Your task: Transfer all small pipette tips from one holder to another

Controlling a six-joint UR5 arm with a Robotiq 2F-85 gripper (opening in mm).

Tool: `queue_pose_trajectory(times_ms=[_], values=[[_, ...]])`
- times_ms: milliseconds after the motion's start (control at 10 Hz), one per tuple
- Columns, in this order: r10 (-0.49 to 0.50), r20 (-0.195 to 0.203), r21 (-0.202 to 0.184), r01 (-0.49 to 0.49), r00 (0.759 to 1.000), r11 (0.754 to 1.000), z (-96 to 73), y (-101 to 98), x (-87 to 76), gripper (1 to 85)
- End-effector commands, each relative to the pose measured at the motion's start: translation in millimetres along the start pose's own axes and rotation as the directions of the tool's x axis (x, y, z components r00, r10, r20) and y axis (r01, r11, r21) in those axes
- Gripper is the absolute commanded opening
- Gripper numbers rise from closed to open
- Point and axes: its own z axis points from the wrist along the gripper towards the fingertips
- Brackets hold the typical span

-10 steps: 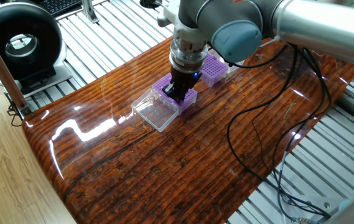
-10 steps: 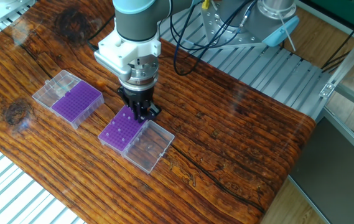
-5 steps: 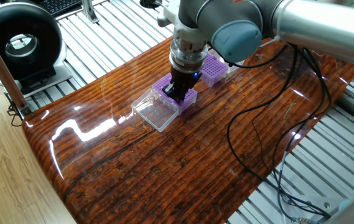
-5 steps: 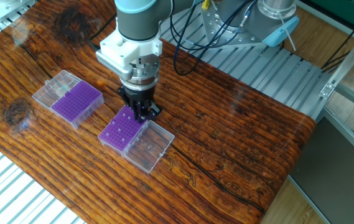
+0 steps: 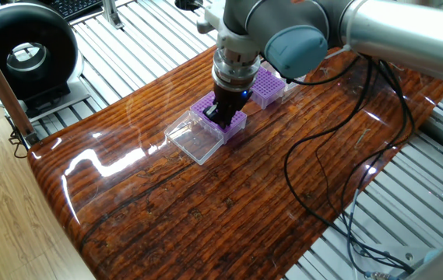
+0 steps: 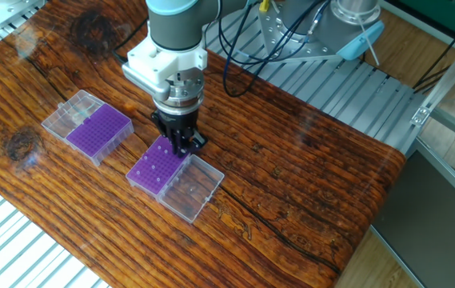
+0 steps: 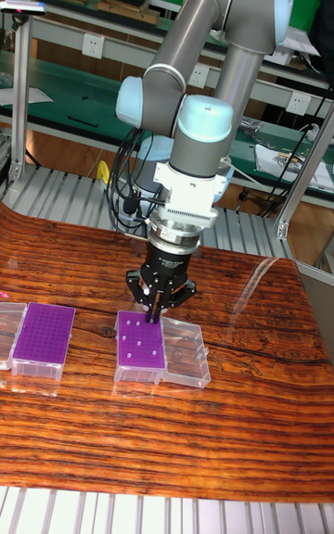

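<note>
On the wooden bench (image 6: 307,160), the far purple grid rack with a clear lid (image 6: 97,132) is seen to the left, well apart from the gripper. The near purple grid rack with an open clear lid (image 6: 157,168) lies further right, and a few small pipette tips (image 7: 139,335) are seen in it as pale dots. The black two-finger gripper (image 6: 182,147) is held at this rack's far edge. The step is judged best done by a straight vertical lift, so that the neighbouring tips are not disturbed. The jaws are drawn nearly together; whether a tip is grasped cannot be told.
</note>
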Motion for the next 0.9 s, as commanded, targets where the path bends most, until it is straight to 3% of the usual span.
queue_pose_trajectory(times_ms=[0,500,800], values=[[0.007,0.014,-0.015,-0.006,1.0,1.0,0.2,-0.3,-3.4,13.3],[0.028,0.017,0.003,-0.028,0.999,1.0,-2.3,-1.7,-1.8,1.3],[0.047,0.015,0.019,-0.048,0.999,0.999,1.1,1.0,-1.1,1.3]])
